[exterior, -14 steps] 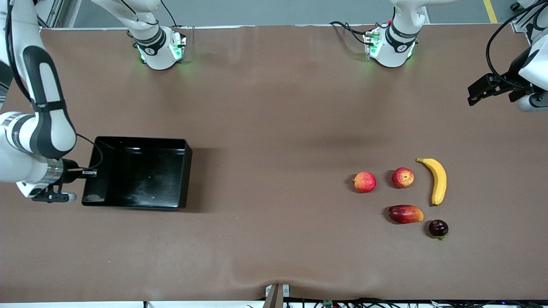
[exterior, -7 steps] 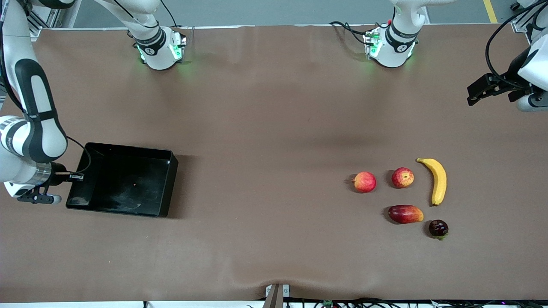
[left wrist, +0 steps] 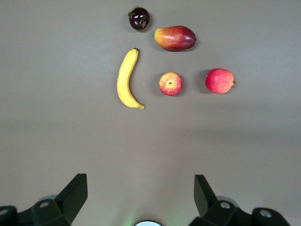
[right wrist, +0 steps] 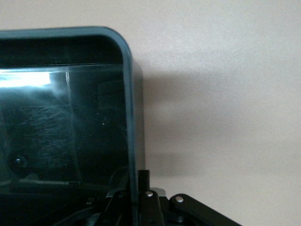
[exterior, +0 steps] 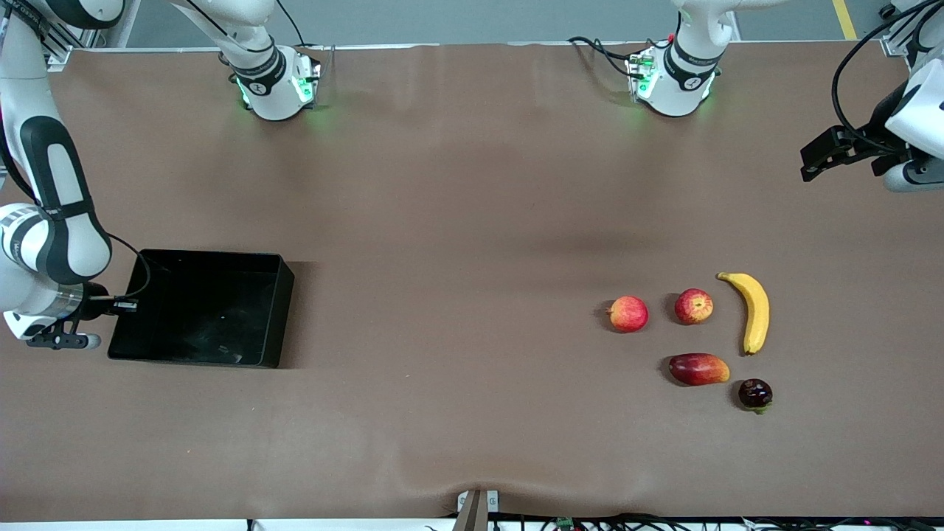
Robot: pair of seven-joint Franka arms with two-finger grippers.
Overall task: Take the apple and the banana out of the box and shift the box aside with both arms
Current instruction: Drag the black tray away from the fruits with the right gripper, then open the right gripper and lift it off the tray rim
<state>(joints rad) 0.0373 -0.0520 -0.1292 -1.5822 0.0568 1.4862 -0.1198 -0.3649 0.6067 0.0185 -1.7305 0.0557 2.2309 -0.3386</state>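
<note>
Right gripper [exterior: 125,303]: down at the right arm's end of the table, clamped on the short wall of the black tray [exterior: 199,318]; the right wrist view shows that wall [right wrist: 133,141] pinched between the fingers.
Tray: it looks to sit flat on the brown table [exterior: 457,221], though from above I can't say for sure that its base touches all round. Nothing visible inside but scuffs and glare.
Left gripper [exterior: 811,153]: up in the air over the edge of the table at the left arm's end, waiting. In the left wrist view its two fingers [left wrist: 75,190] stand wide apart with nothing between them.
Banana [exterior: 751,310]: lying on the table toward the left arm's end, one tip pointing at the bases, the other at the front camera.
Apple [exterior: 694,306]: red with yellow streaks, just beside the banana, on the side toward the right arm.
Pinkish-red round fruit [exterior: 628,313]: next along toward the right arm, apart from the apple.
Mango [exterior: 698,369]: dark red, nearer the front camera than the apple.
Small dark fruit [exterior: 755,394]: nearest the front camera of the five, just off the banana's lower tip.
Fruit and tray: well apart, at opposite ends of the table.
</note>
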